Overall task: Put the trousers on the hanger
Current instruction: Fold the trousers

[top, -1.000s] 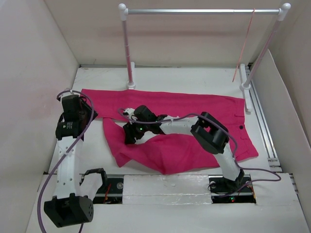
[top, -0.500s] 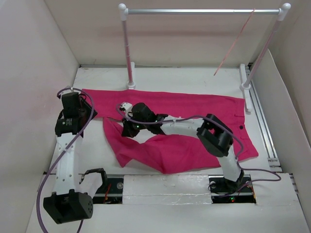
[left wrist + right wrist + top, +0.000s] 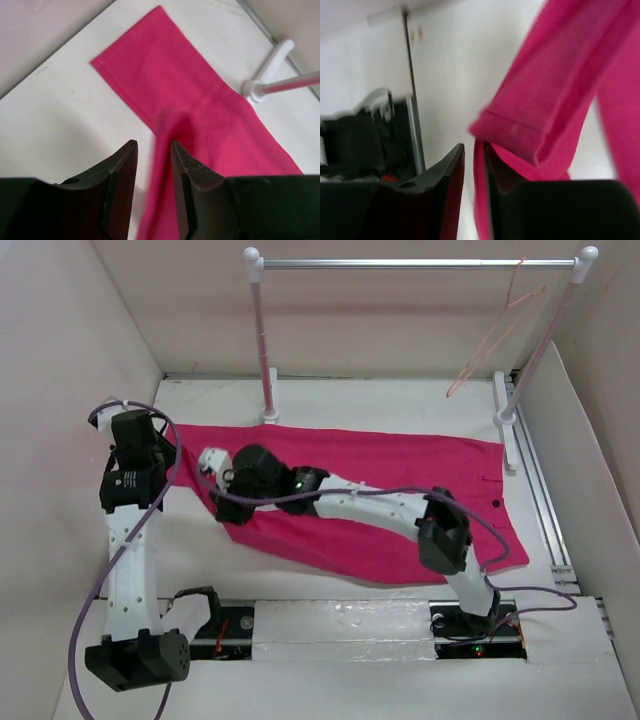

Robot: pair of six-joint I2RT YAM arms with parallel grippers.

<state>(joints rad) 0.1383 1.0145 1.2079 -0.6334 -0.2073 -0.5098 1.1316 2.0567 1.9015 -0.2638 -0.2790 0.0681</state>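
Observation:
The magenta trousers (image 3: 400, 480) lie spread across the table, their lower leg drawn out to the left. My right gripper (image 3: 222, 506) reaches far left and is shut on a folded hem of the trousers (image 3: 530, 135); its jaws (image 3: 474, 150) pinch the cloth edge. My left gripper (image 3: 170, 460) hangs over the trousers' left end. Its jaws (image 3: 152, 150) are nearly together, with a blurred ridge of the trousers (image 3: 165, 130) rising between them. The pale pink hanger (image 3: 480, 345) hangs tilted on the rail at the far right, away from both grippers.
The silver rail (image 3: 410, 262) on white posts spans the back of the table, with its left post base (image 3: 268, 416) touching the trousers' far edge; this base also shows in the left wrist view (image 3: 265, 75). White walls close in left, right and back.
My right gripper has moved left, dragging the lower trouser leg out flatter. My left gripper has shifted up and left. The hanger has swung on the rail.

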